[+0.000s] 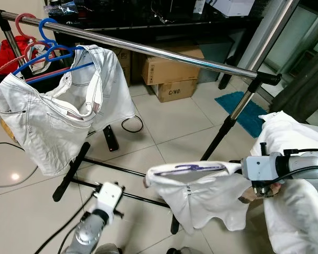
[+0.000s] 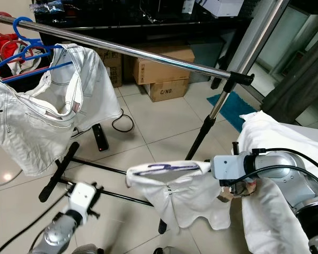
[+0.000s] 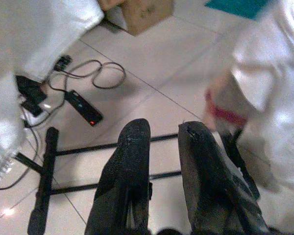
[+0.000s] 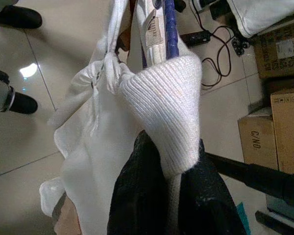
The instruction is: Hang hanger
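White shorts hang on a purple hanger [image 1: 191, 168], low and in front of the chrome clothes rail [image 1: 164, 53]. My right gripper [image 4: 169, 147] is shut on the shorts' ribbed waistband where it wraps the hanger's end, well below the rail's right end. The hanger lies roughly level, pointing left from that gripper. My left gripper [image 3: 164, 129] is open with nothing in it, down near the floor, left of the shorts and above the rack's base bars. White shorts [image 1: 47, 116] hang on a blue hanger [image 1: 47, 32] at the rail's left end.
Pink hangers [image 1: 21, 24] sit at the rail's far left. The rack's black post [image 1: 222, 132] and base bar [image 1: 69, 172] stand close by. Cardboard boxes [image 1: 172, 71], a power strip [image 1: 110, 138], a teal mat [image 1: 244, 108] and white cloth [image 1: 291, 211] surround them. Dark shoes [image 4: 14, 17] stand on the tiles.
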